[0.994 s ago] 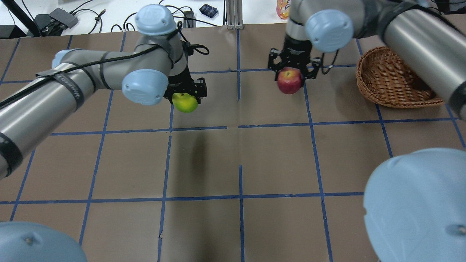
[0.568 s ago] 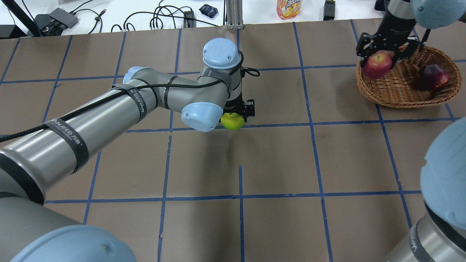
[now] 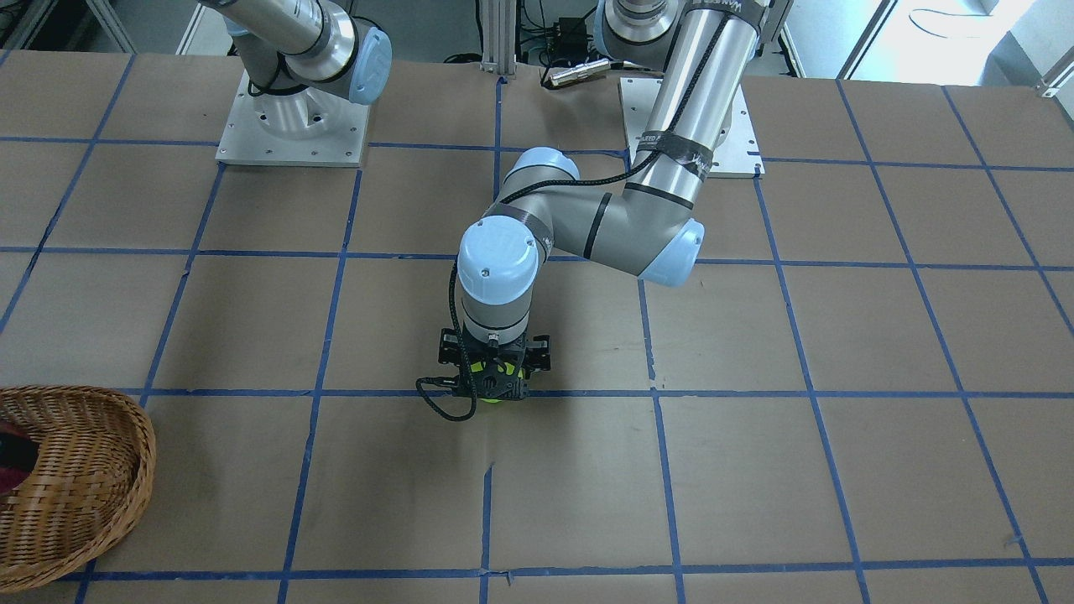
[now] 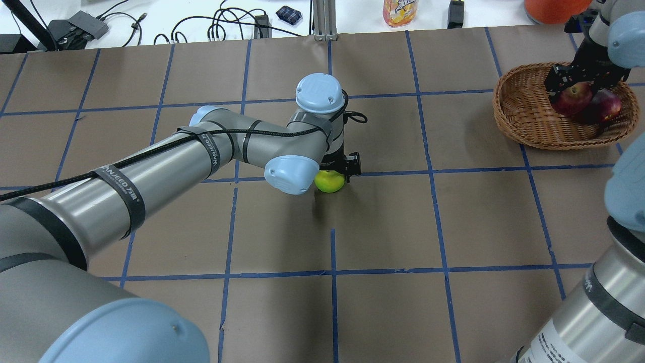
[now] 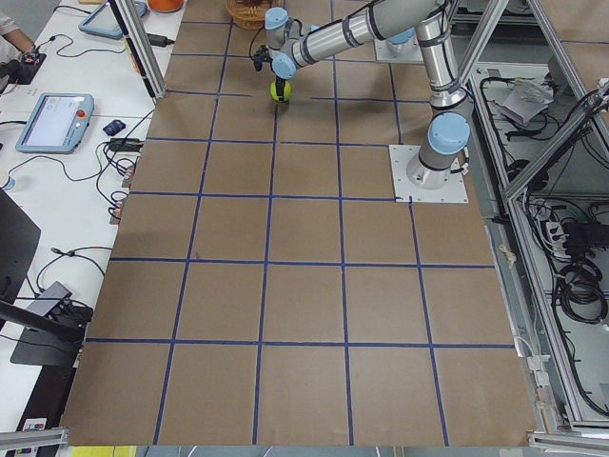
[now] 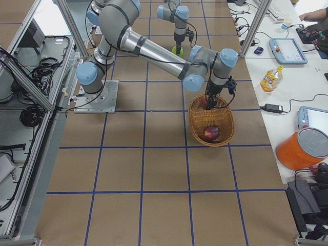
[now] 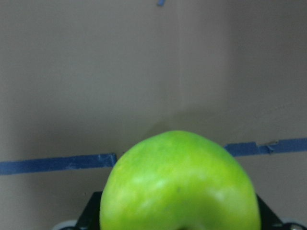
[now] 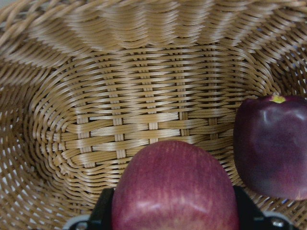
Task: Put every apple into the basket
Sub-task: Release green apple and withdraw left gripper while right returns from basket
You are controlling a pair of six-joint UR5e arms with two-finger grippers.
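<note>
One apple out of three was fully placed: the dark maroon round apple point(image 4: 602, 106) lay inside the shallow oval basket of woven brown wicker point(image 4: 524, 108), which stood at about 2 o'clock on the brown paper-covered table with blue tape lines point(image 4: 383, 217). The red round apple point(image 8: 175, 187) was already within the basket rim, but the right gripper point(image 4: 576, 89) had it clenched between its fingers, so it only needed to be released. The maroon apple was just beside it, at its 3 o'clock in the overhead view. The lime-green round apple point(image 4: 330, 181) was the part most left to do. The left gripper point(image 3: 493, 382) had just let go of it near the middle of the table, well apart from the basket. I could not tell if it touched the paper.

Compared with 0.6 s before, the red apple had gone from the 9 o'clock edge of the basket to deeper inside. The left arm had carried the green apple a little toward 4 o'clock. One second before, both apples had been farther toward 9 o'clock, the red one outside the basket.
</note>
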